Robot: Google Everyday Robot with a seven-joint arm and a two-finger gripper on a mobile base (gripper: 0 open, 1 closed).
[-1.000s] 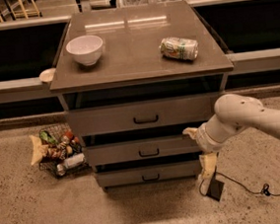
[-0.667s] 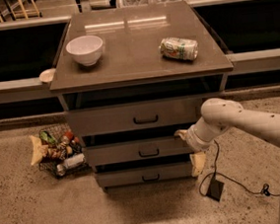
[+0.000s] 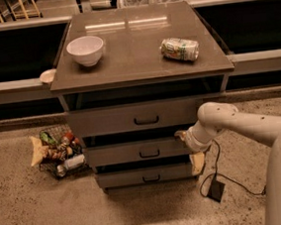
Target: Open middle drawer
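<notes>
The middle drawer [image 3: 119, 153] is a grey-brown flat front with a small black bar handle [image 3: 149, 154], between a taller top drawer [image 3: 111, 119] and a shorter bottom drawer [image 3: 132, 176]. All three fronts sit close to the cabinet body. My gripper [image 3: 180, 136] is at the right end of the middle drawer front, near its top edge, well to the right of the handle. The white arm [image 3: 241, 124] reaches in from the right.
A white bowl [image 3: 86, 50] and a can lying on its side [image 3: 179, 49] sit on the cabinet top [image 3: 133, 40]. A wire basket of snacks [image 3: 55, 151] stands on the floor at left. A black box with a cable [image 3: 216, 189] lies on the floor at right.
The arm has shifted, carrying the gripper a little lower at the right end of the middle drawer front. The drawers have not moved.
</notes>
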